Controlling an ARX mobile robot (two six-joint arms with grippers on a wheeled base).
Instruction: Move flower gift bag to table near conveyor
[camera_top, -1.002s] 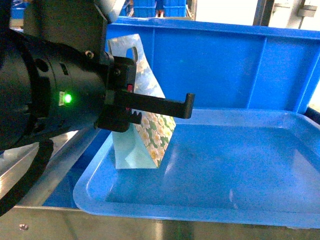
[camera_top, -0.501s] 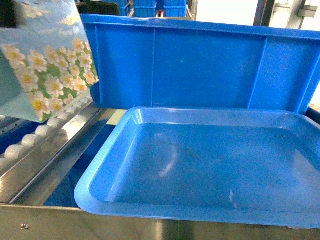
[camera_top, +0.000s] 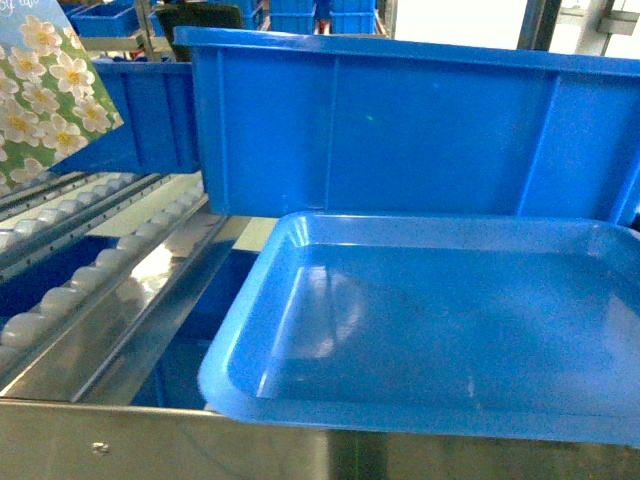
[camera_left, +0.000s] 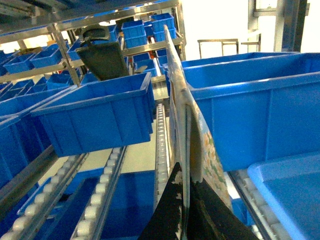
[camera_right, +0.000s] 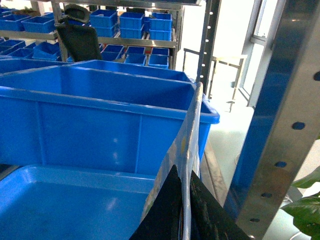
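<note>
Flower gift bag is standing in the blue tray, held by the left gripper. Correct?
Not in the tray. The head view shows the blue tray with nothing in it and the flower gift bag up at the top left, above the conveyor rollers. It is held by the left gripper, as the left wrist view shows.

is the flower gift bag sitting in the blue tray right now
No. In the head view the blue tray holds nothing, and the flower gift bag is up at the left edge over the conveyor.
</note>
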